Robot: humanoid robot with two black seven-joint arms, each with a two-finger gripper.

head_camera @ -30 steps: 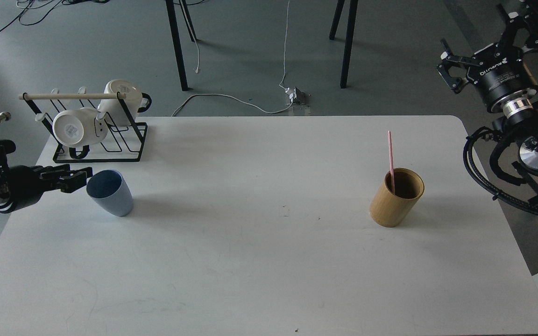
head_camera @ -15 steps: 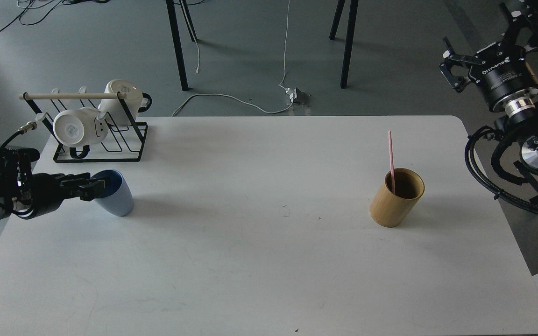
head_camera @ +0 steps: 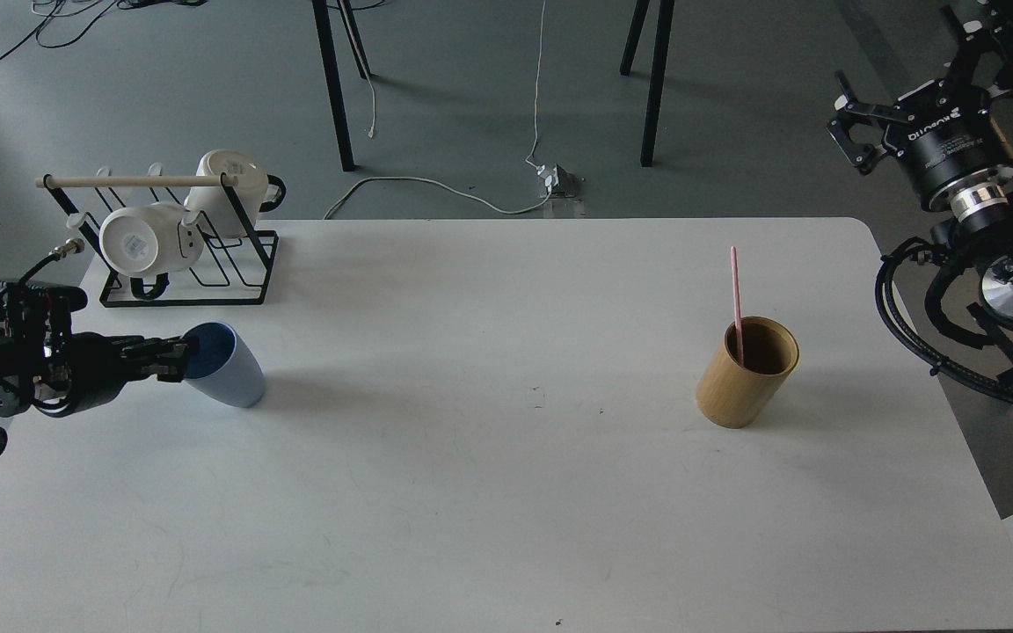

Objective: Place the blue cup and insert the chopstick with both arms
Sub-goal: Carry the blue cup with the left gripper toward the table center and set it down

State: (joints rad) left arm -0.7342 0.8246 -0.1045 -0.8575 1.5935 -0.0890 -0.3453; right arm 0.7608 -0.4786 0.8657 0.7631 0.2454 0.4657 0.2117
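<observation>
The blue cup (head_camera: 229, 374) sits near the table's left edge, upright with its dark mouth turned up. My left gripper (head_camera: 179, 359) reaches in from the left at table height, and its fingers are closed on the cup's near rim. The pink chopstick (head_camera: 735, 294) stands upright in a tan bamboo cylinder (head_camera: 739, 387) on the right half of the table. My right gripper (head_camera: 902, 75) hangs high beyond the table's right back corner, its claw fingers spread wide and empty, far from the chopstick.
A black wire rack (head_camera: 190, 264) with two white mugs (head_camera: 142, 239) and a pale wooden rod (head_camera: 133, 181) stands at the back left, just behind the cup. The white table (head_camera: 506, 492) ends close to my left arm. Chair legs and cables lie on the floor behind.
My left gripper moved right to the cup's rim and closed on it. The cup shifted slightly right. The right gripper stayed still.
</observation>
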